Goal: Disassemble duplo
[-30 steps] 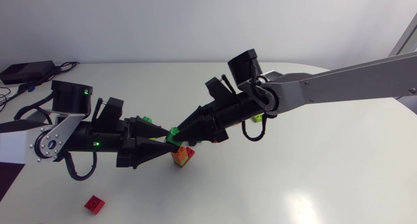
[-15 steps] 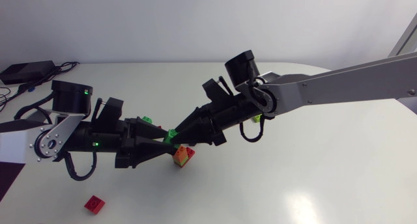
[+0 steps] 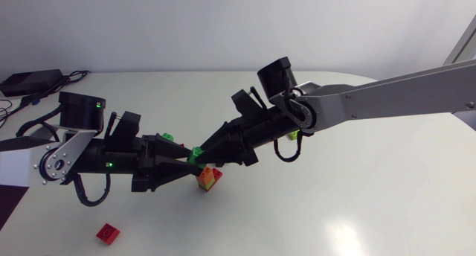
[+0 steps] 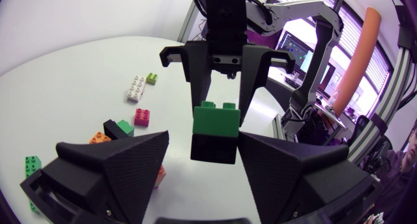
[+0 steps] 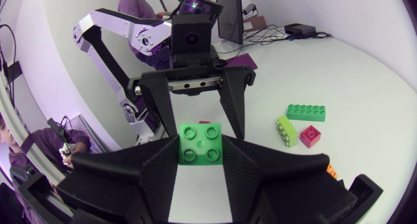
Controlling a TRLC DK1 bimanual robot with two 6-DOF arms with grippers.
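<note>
A green brick [image 4: 215, 118] sits on a black brick [image 4: 214, 148], both held above the table between my two grippers. My right gripper [image 5: 201, 149] is shut on the green brick [image 5: 201, 143], whose studs face its camera. My left gripper [image 4: 203, 138] comes from the opposite side and straddles the black brick. One finger lies against the brick, and a strip of table shows between the brick and the other finger [image 4: 114, 175]. In the head view the two grippers meet tip to tip at the green brick [image 3: 197, 152]. An orange and red stack [image 3: 208, 178] stands on the table just below.
A red brick [image 3: 108, 233] lies near the front left. A green brick [image 3: 169, 138] shows behind my left gripper, a light green one [image 3: 294, 135] under my right arm. Beyond the left gripper lie a white brick [image 4: 135, 88], a red brick [image 4: 143, 116] and a black one [image 4: 118, 127].
The left gripper's fingers have drawn closer together around the black brick. The right gripper, with the green brick in it, has stayed in place.
</note>
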